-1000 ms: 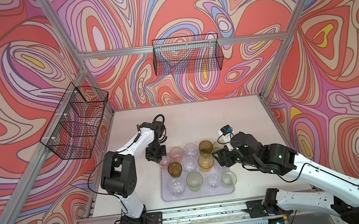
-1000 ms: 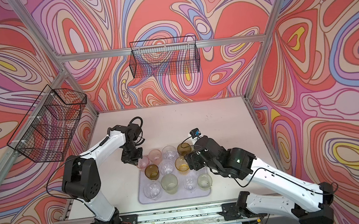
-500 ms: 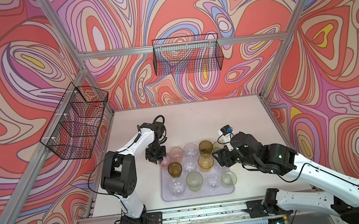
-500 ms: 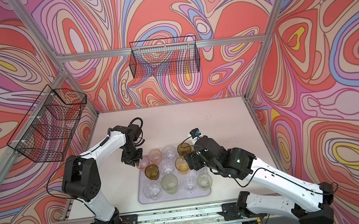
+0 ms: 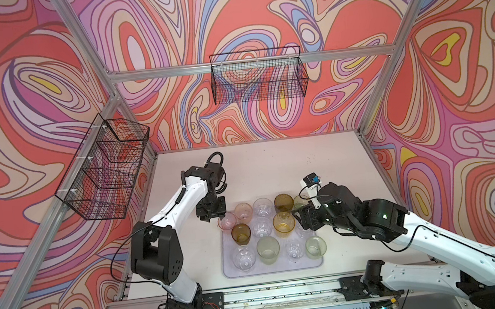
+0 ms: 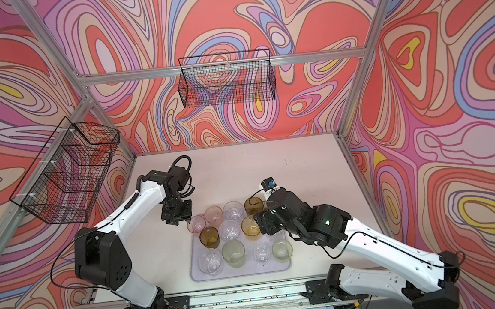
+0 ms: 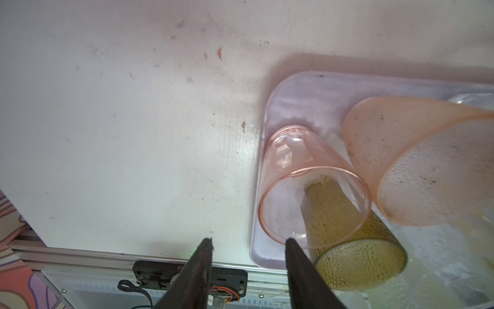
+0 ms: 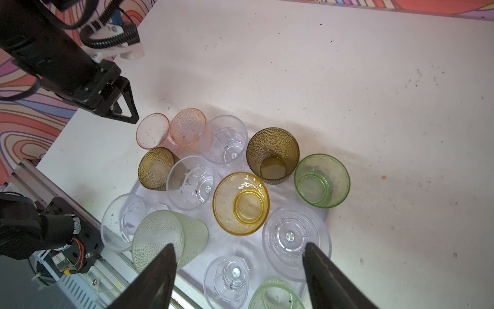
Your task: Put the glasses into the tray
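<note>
Surroundings: one black wire basket (image 5: 258, 75) hung on the back wall and a second wire basket (image 5: 106, 167) on the left wall, both well apart from the white table (image 5: 272, 165).
Tray: the pale lilac tray (image 5: 271, 270) lay near the table's front edge between the two arms, its long side running left to right.
Glasses: the glasses (image 5: 261, 226) stood crowded in rows on the tray, all upright with mouths up and long axes vertical.
Pink glass: the pink glass (image 7: 307, 174) stood in the tray's far-left corner, hemmed in by the dotted pink glass (image 7: 427, 166) and the olive-brown glass (image 7: 361, 254) just beside it.
Left gripper: the left gripper (image 7: 248, 242) had its jaws parted and gripped nothing. One finger was at the pink glass's rim, the other over bare table.
Right gripper: the right gripper (image 8: 239, 247) hung wide open above the tray's right part, holding nothing.
In the way: in both top views the right arm hid part of the green glass (image 8: 322, 180).
</note>
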Controlling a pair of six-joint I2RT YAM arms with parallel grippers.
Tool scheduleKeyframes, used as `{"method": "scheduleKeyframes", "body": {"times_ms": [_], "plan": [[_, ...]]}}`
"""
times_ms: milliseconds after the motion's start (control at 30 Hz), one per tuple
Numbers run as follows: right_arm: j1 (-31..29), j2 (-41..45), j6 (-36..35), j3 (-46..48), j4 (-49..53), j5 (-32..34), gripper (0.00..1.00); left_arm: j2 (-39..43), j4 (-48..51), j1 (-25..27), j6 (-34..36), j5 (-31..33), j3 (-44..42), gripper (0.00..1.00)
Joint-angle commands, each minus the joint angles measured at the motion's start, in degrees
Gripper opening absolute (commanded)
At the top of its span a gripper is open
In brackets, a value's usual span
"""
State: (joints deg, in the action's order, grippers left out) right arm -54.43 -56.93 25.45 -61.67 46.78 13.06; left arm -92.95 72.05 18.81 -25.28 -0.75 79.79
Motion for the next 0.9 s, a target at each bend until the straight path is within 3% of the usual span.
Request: {"method": "scheduleKeyframes", "body": {"times_ms": [0, 167, 300, 667, 867], "plan": [[0.1, 1.4, -1.6, 1.1, -2.2, 1.3, 0.81, 3.3, 5.0, 0.2, 0.2, 2.2, 3.6, 0.66], [0.1, 1.8, -3.4, 1.1, -3.8, 0.6, 0.88, 6.8, 6.8, 0.2, 1.5, 2.3, 7.6, 0.91], [0.1, 0.4, -5.1, -0.8, -3.0, 1.8, 0.93, 9.2, 6.8, 0.2, 2.7, 3.0, 9.7, 0.99], [1.8, -0.7, -11.6, -7.0, -3.1, 9.4, 0.98, 18.6, -5.8, -0.1, 8.1, 4.3, 8.2, 1.00], [8.3, -2.0, -17.9, -9.1, -7.0, 9.8, 0.98, 24.5, -17.3, -1.6, 16.1, 8.4, 3.5, 1.00]]}}
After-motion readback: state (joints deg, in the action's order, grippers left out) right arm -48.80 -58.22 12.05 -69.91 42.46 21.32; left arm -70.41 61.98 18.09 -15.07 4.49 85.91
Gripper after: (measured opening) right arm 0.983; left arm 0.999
